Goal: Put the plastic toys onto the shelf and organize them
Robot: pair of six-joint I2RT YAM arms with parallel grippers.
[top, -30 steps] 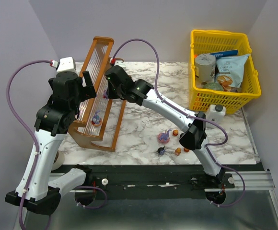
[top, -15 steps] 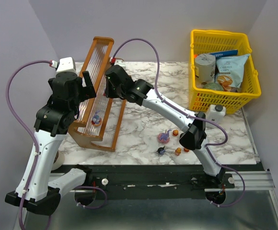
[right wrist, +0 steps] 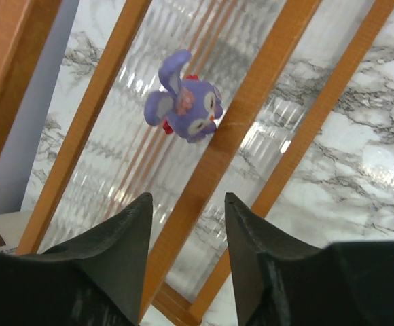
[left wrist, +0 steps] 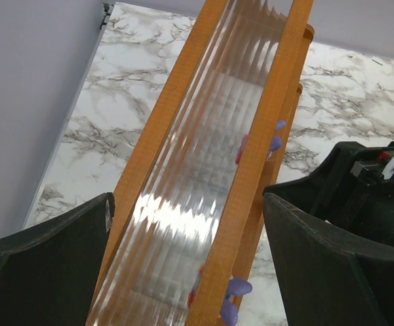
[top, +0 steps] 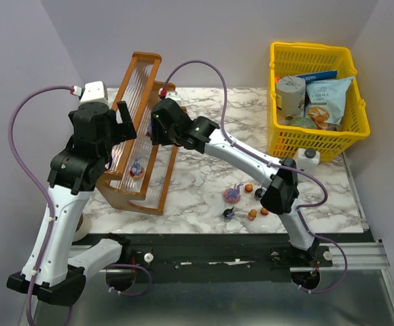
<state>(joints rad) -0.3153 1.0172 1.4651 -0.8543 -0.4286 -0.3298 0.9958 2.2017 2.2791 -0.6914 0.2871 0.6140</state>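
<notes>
The shelf [top: 141, 88], an orange-brown stepped rack with clear ribbed tiers, stands at the table's left. One purple toy [top: 137, 166] sits on a lower tier. In the right wrist view another purple toy [right wrist: 183, 105] rests on a tier against a rail of the shelf [right wrist: 231, 136]. My right gripper [right wrist: 187, 200] is open and empty just above it, and it also shows in the top view [top: 157, 129]. My left gripper [left wrist: 187, 200] is open and empty, held above the shelf's top tier [left wrist: 204, 176]. Two purple toys [left wrist: 273, 139] [left wrist: 229, 299] peek out behind the rail. On the table lie a purple toy [top: 232, 195], a dark one [top: 228, 214] and several orange ones [top: 253, 214].
A yellow mesh basket [top: 346, 68] with snack packets and a can stands at the back right. A white bottle with a black cap [top: 308, 157] stands in front of it. The right arm's forearm stretches across the marble table toward the shelf.
My right gripper has drawn back a little from the shelf toward the near side. The left arm and the toys on the table have not moved.
</notes>
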